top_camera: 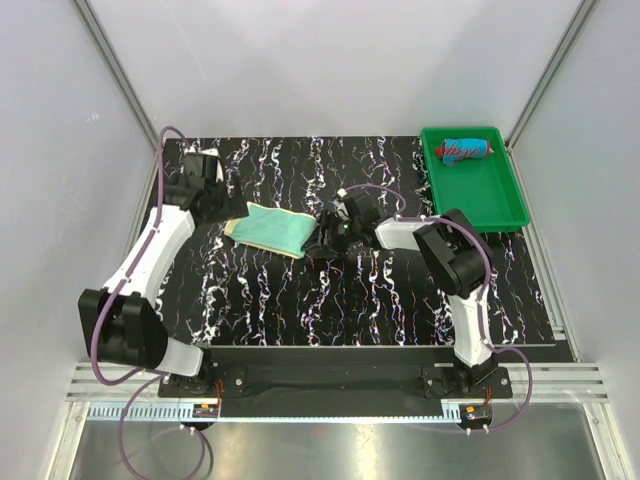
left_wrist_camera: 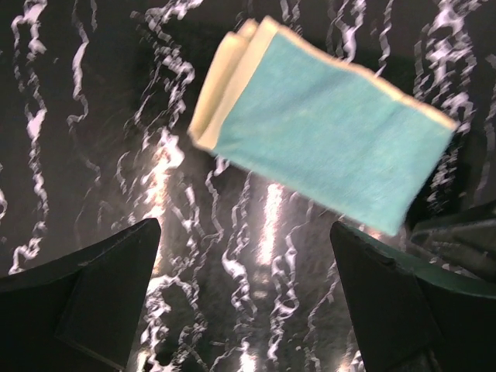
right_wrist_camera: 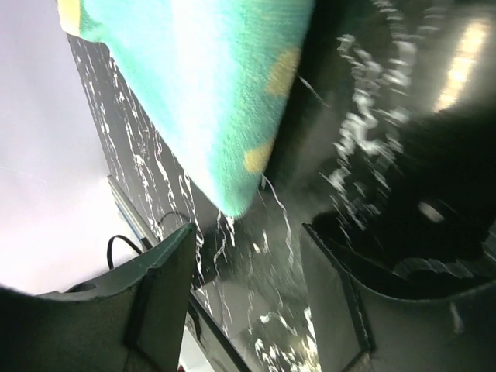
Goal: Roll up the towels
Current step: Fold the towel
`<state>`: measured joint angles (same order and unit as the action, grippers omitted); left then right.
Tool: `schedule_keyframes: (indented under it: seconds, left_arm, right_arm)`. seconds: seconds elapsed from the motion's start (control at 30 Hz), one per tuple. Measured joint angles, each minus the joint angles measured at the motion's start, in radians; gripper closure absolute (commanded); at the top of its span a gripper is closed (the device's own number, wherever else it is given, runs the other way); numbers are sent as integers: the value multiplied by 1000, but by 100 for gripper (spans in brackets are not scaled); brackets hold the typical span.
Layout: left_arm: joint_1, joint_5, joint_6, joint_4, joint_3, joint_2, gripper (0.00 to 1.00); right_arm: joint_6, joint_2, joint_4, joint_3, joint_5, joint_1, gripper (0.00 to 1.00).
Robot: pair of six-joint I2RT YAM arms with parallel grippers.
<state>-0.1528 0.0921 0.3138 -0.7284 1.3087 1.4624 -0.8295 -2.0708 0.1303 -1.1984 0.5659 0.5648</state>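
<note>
A pale yellow and teal towel [top_camera: 270, 228] lies folded flat on the black marbled table [top_camera: 350, 300], between my two grippers. In the left wrist view this towel [left_wrist_camera: 325, 132] shows its teal face and stacked pale edges, just beyond my left gripper [left_wrist_camera: 248, 310], whose jaws stand wide with only table between them. My right gripper [right_wrist_camera: 248, 294] is open too, with the towel's corner [right_wrist_camera: 209, 85] ahead of its fingers and not between them. From above, the left gripper [top_camera: 225, 208] sits at the towel's left end and the right gripper [top_camera: 322, 240] at its right end. The red and blue towel [top_camera: 465, 150] lies rolled in the tray.
A green plastic tray [top_camera: 500, 200] stands at the table's back right corner. White walls with metal frame rails close in the table on the left, back and right. The table's near edge runs in front of both arm bases.
</note>
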Motion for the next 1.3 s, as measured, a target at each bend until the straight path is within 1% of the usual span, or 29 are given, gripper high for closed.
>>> schedule_keyframes:
  seconds: [0.07, 0.13, 0.17, 0.2, 0.27, 0.33, 0.37, 0.43, 0.5, 0.63, 0.67, 0.73, 0.77, 0.83, 0.87, 0.9, 0.97, 1.0, 1.07, 1.1, 1.23, 1.3]
  left_arm:
    - [0, 20, -14, 2, -67, -47, 1]
    - [0, 29, -24, 0, -113, -65, 1]
    - [0, 30, -27, -4, -124, -65, 1]
    - [0, 31, -30, -6, -129, -64, 1]
    - [0, 35, -32, -5, -130, -64, 1]
    - [-1, 36, -34, 0, -130, -64, 1]
    - [-3, 39, -35, 1, -130, -64, 1]
    - [-15, 55, -37, 2, -130, -64, 1]
    - [-40, 76, -41, 2, -131, -64, 1]
    - [-134, 117, -45, 3, -131, -64, 1]
    - [-162, 125, -45, 4, -131, -64, 1]
    - [-211, 137, -45, 4, -131, -64, 1]
    - [-240, 145, -44, 4, -131, -64, 1]
    - [-290, 155, -44, 5, -131, -64, 1]
    - [-315, 161, -44, 5, -131, -64, 1]
    - [-339, 167, -43, 5, -131, -65, 1]
    - [-391, 177, -42, 5, -131, -66, 1]
    - [-418, 182, -39, 6, -132, -66, 1]
    - [-481, 195, -36, 20, -136, -68, 1]
    - [-505, 197, -36, 28, -139, -68, 1]
    - [-666, 256, -32, 59, -151, -58, 1]
    - [-732, 290, -23, 69, -140, -25, 1]
  right_arm:
    - [-20, -40, 6, -36, 6, 22, 43]
    - [-30, -69, 8, -77, 1, 39, 52]
    - [-34, -81, 7, -92, -1, 44, 55]
    - [-36, -91, 7, -103, -5, 49, 62]
    - [-39, -102, 0, -111, -14, 52, 68]
    - [-37, -103, -16, -110, -31, 51, 78]
    - [-36, -103, -24, -110, -38, 51, 81]
    - [-33, -102, -33, -109, -53, 51, 85]
    - [-30, -89, -42, -94, -65, 50, 86]
    - [-11, 5, -90, 0, -111, 49, 85]
    - [0, 38, -106, 32, -126, 48, 83]
    - [24, 116, -148, 100, -165, 47, 75]
    - [31, 148, -167, 127, -177, 46, 56]
    - [51, 229, -217, 186, -211, 43, 40]
    - [64, 269, -243, 209, -230, 42, 33]
    - [78, 309, -275, 227, -254, 41, 22]
    - [101, 392, -346, 253, -312, 39, 15]
    - [112, 438, -387, 262, -344, 36, 8]
    - [128, 537, -467, 274, -415, 26, 2]
    - [134, 581, -501, 275, -443, 18, 0]
    - [160, 803, -648, 276, -584, -54, 0]
    - [169, 877, -699, 272, -638, -79, 0]
